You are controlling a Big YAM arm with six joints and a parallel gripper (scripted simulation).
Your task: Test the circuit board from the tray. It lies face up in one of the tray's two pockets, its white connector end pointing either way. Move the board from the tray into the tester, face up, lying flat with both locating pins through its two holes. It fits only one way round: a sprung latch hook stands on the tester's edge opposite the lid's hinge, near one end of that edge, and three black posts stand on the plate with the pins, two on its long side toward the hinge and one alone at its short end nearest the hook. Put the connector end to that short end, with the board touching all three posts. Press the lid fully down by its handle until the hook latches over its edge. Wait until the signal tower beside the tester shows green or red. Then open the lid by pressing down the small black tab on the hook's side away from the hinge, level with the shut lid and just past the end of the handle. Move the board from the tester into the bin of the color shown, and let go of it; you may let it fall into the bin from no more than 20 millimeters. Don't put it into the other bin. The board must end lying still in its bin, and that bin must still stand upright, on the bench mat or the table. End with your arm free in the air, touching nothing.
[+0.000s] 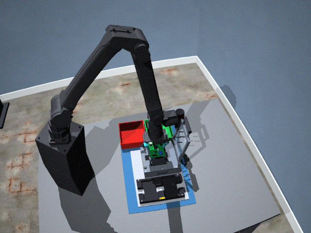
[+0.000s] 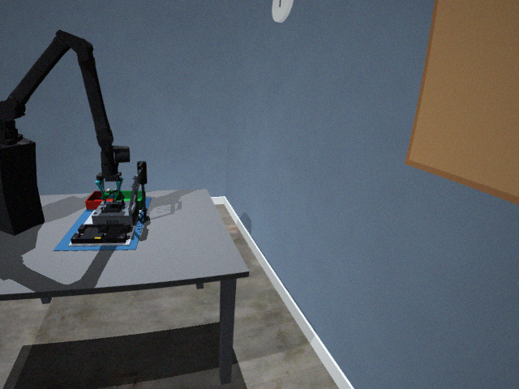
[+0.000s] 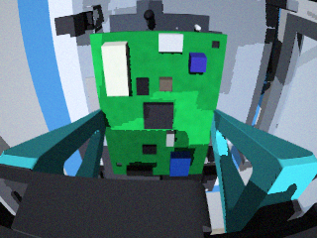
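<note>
My gripper (image 1: 156,147) (image 2: 112,195) (image 3: 158,117) is shut on the green circuit board (image 1: 157,152) (image 3: 190,111), its teal fingers at the board's two long edges. The board is face up and looks level, a little above the grey tester (image 1: 173,160) (image 2: 100,216). Its white connector end is at the top of the wrist view, toward a lone black post (image 3: 149,18). The black hook (image 3: 74,25) stands at the upper left there. The lid (image 1: 182,145) (image 2: 134,201) stands open on the right. The locating pins and board holes cannot be made out.
The black tray (image 1: 148,191) (image 2: 100,235) shows no board in its pockets. The red bin (image 1: 131,136) (image 2: 92,202) and green bin (image 1: 167,131) (image 2: 138,196) stand upright behind the tester. The signal tower (image 2: 142,172) looks unlit, close beside the open lid.
</note>
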